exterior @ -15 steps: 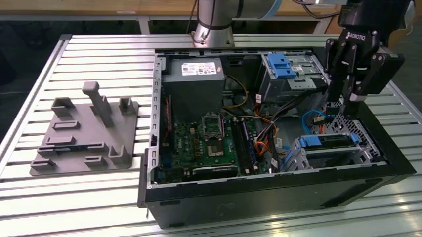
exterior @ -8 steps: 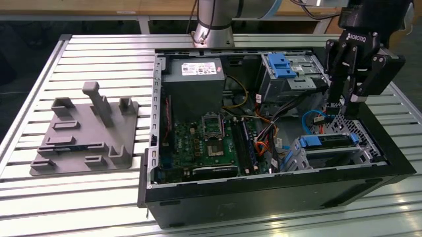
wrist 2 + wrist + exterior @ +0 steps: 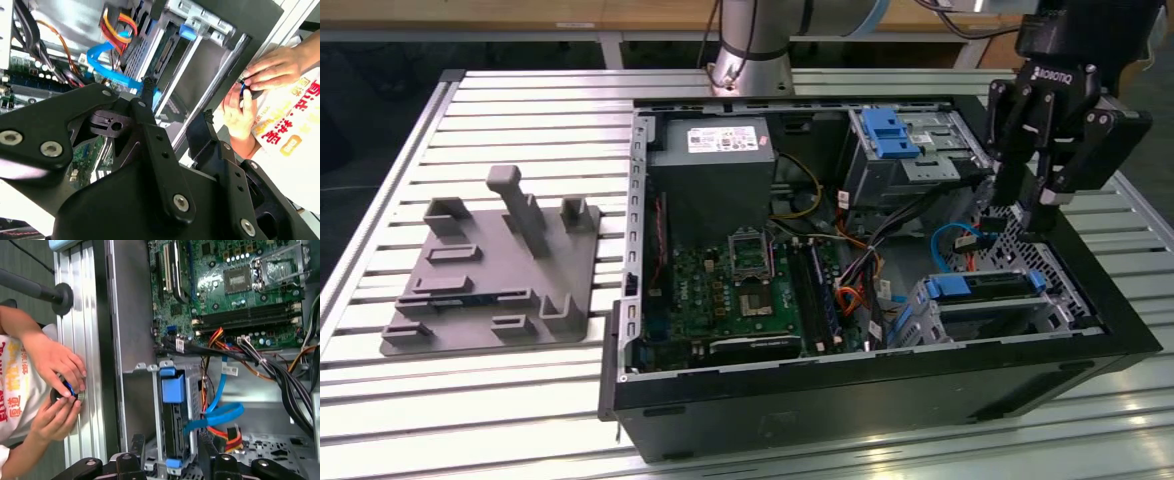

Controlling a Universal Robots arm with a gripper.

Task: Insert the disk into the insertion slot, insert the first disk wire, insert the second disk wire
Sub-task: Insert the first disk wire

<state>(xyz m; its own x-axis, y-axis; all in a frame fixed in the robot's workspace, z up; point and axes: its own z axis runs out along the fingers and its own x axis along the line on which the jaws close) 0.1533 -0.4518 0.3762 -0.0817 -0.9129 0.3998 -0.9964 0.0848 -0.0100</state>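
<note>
In the upper right of the exterior view, the claw [image 3: 1029,215] hangs tilted, tips down, fingers spread and empty, just above the disk [image 3: 983,285].

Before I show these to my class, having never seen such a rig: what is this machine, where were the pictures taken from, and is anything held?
It is a robot arm with a claw. The exterior view, off the arm, shows an open computer case on a slatted table, beside a grey fixture. Both wrist views ride on the arm, looking into the case. The claw hangs open, holding nothing, above the blue-framed disk in its metal slot. A person's hands work beside the case.
</note>
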